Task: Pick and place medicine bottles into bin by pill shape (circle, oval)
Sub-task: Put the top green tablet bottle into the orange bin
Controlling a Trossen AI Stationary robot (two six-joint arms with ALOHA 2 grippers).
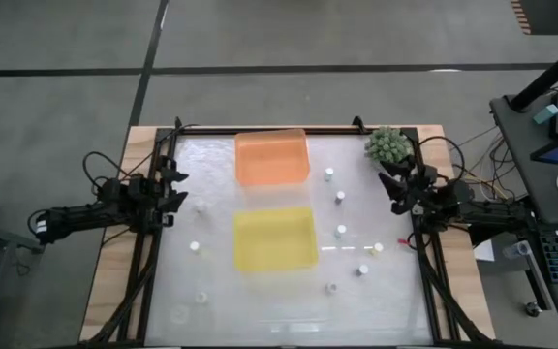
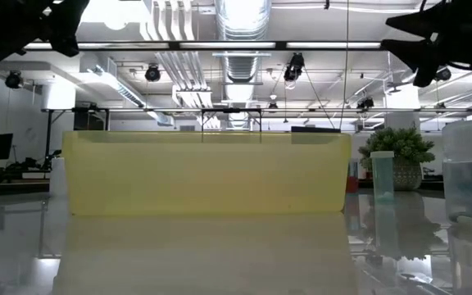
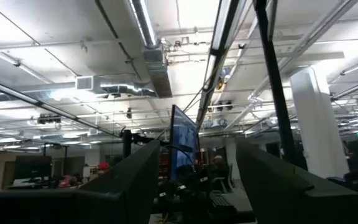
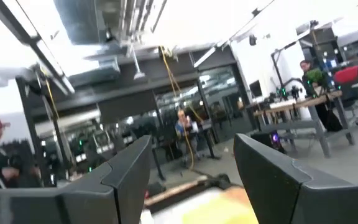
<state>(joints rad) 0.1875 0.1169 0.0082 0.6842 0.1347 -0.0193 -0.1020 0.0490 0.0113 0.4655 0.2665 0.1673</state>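
Several small white-capped medicine bottles stand upright on the glossy table. Some are right of the trays (image 1: 328,174) (image 1: 340,198) (image 1: 341,231), and more are near the front right (image 1: 363,269). Others are on the left (image 1: 201,206) (image 1: 195,246). An orange tray (image 1: 272,157) sits at the far middle, with a yellow tray (image 1: 275,237) in front of it. My left gripper (image 1: 175,186) is raised at the table's left edge, open and empty. My right gripper (image 1: 392,189) is raised at the right edge, open and empty. Both wrist views look over the table into the room, between open fingers (image 3: 194,193) (image 4: 194,180).
A green spiky plant ball (image 1: 388,145) sits at the far right corner, just beyond my right gripper. A dark frame (image 1: 424,281) runs along the table's sides. In the low view the yellow tray's wall (image 2: 207,172) fills the middle, with bottles (image 2: 382,176) to its right.
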